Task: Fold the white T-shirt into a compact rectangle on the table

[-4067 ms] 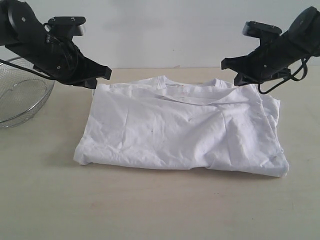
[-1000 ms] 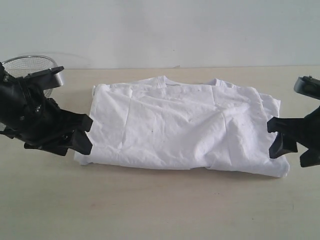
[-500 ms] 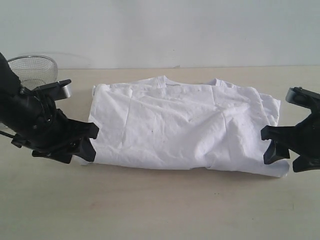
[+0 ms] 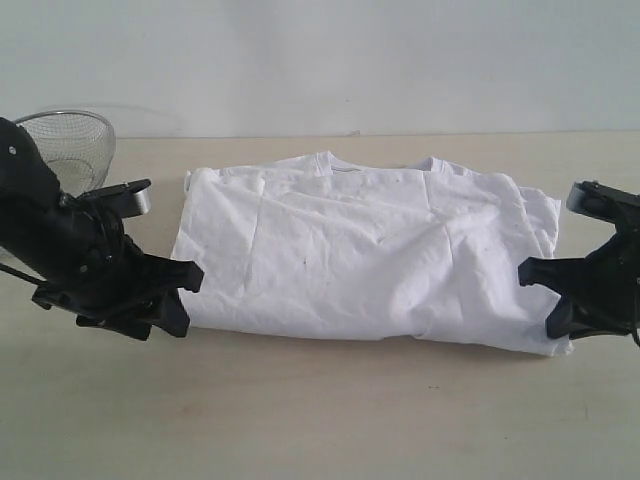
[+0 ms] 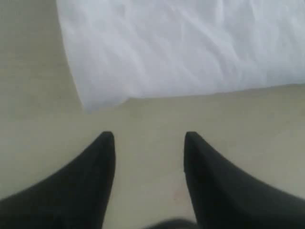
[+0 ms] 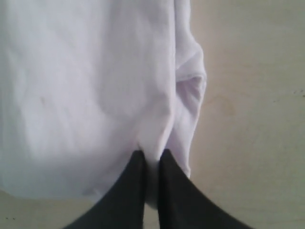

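At the near right corner, right gripper [image 6: 151, 160] pinches white T-shirt [image 4: 360, 250]; left gripper [image 5: 149, 138] apart.

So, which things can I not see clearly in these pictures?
- Exterior view: the left pincer covers the white T-shirt's near corner.
- Exterior view: the left arm hides much of the wire basket.
- Right wrist view: the right pincer hides how many layers it grips.

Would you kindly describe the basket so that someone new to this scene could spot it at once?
On the beige table, a folded white T-shirt fills the middle. Left of it, partly hidden behind the black left arm, stands the basket. It alone is round, metal and see-through mesh.
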{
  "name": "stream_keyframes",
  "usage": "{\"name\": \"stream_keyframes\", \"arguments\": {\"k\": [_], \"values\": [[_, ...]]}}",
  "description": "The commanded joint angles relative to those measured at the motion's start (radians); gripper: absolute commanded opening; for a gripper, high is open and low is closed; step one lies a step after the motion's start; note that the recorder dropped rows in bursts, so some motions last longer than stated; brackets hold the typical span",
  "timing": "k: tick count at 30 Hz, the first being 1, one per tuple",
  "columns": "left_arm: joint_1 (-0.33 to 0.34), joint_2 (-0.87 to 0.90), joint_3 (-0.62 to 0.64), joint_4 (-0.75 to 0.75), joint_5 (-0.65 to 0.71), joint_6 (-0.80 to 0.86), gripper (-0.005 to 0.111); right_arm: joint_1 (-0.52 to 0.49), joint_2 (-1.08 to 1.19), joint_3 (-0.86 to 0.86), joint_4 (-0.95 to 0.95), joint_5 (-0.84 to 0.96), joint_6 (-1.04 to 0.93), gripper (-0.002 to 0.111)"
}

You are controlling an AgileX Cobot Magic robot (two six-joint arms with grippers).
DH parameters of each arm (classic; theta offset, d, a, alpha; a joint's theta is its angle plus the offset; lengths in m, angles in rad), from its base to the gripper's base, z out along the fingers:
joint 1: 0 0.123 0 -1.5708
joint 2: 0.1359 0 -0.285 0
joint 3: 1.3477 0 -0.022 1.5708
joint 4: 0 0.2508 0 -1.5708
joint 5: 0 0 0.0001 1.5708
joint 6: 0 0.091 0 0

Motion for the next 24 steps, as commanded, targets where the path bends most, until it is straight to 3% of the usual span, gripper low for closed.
{"name": "stream_keyframes", "arguments": {"k": [1, 19, 22, 24], "values": [[-0.006, 0.005, 0.005, -0.011, -0.025, -0.006, 0.039, -0.002, 0.0, 0.005, 0.0, -0.036, -0.014, 0.0], [-0.006, 0.007, 0.005, -0.014, -0.07, -0.014, 0.038, -0.002, 0.0, 0.005, -0.062, -0.041, -0.014, 0.0], [-0.004, 0.007, 0.003, 0.019, -0.086, -0.018, 0.056, -0.002, 0.0, 0.005, -0.062, -0.04, -0.014, 0.0], [-0.004, 0.007, 0.003, 0.079, -0.113, -0.078, 0.058, -0.002, 0.0, 0.005, -0.06, -0.041, -0.014, 0.0]]}}
